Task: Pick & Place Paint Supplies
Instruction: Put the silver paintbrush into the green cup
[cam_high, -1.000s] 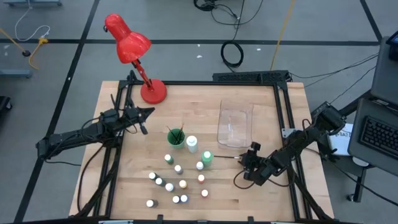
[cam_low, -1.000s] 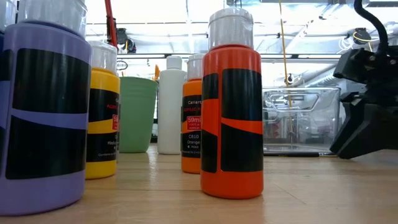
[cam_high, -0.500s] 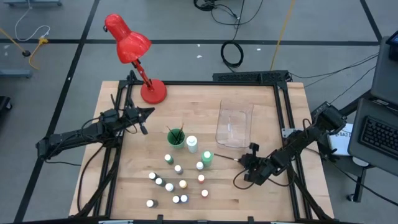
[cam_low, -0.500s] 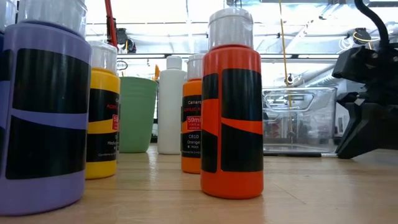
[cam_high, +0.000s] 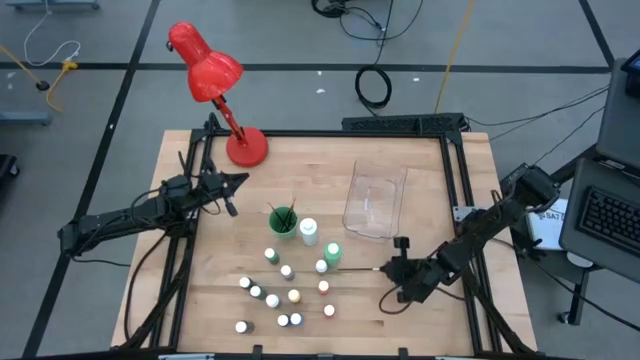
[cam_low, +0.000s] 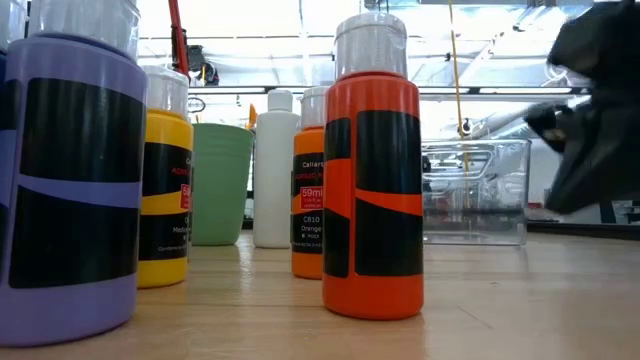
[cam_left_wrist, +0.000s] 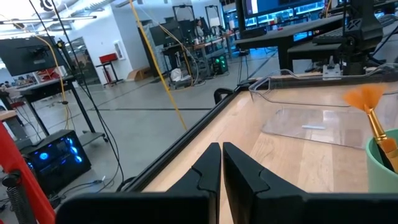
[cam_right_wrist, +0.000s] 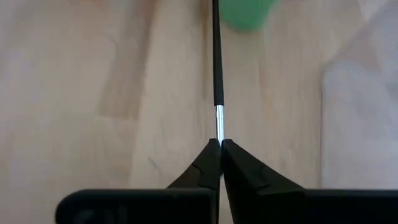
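My right gripper (cam_high: 398, 268) hangs over the table's near right part, shut on a thin dark-handled paintbrush (cam_high: 360, 268) that sticks out toward the table's left. Its handle ends near a tall green bottle (cam_high: 333, 253). A white bottle (cam_high: 308, 232) stands beside the green cup (cam_high: 283, 222), which holds more brushes. Several tiny white-capped bottles (cam_high: 285, 295) stand on the wood toward the near edge. My left gripper (cam_high: 232, 181) waits shut and level at the far left. My right gripper pinches the paintbrush at its silver ferrule (cam_right_wrist: 218, 124) between the two fingertips. The fingers come slanting down from the table's right and lie along the brush. The black handle (cam_right_wrist: 217, 68) runs straight out ahead of them. The bristle end is hidden between the fingers.
A clear plastic tray (cam_high: 375, 205) lies just beyond my right gripper. A red desk lamp (cam_high: 215, 85) stands at the far left corner. In the low view, large purple (cam_low: 65, 190), yellow and orange (cam_low: 372, 180) bottles stand close to the near edge.
My right gripper has shut on the paintbrush, risen and drawn toward the near edge, rolling its wrist. The brush has gone with it, off its earlier place beside the tray. The tray's near end has shifted slightly toward the left.
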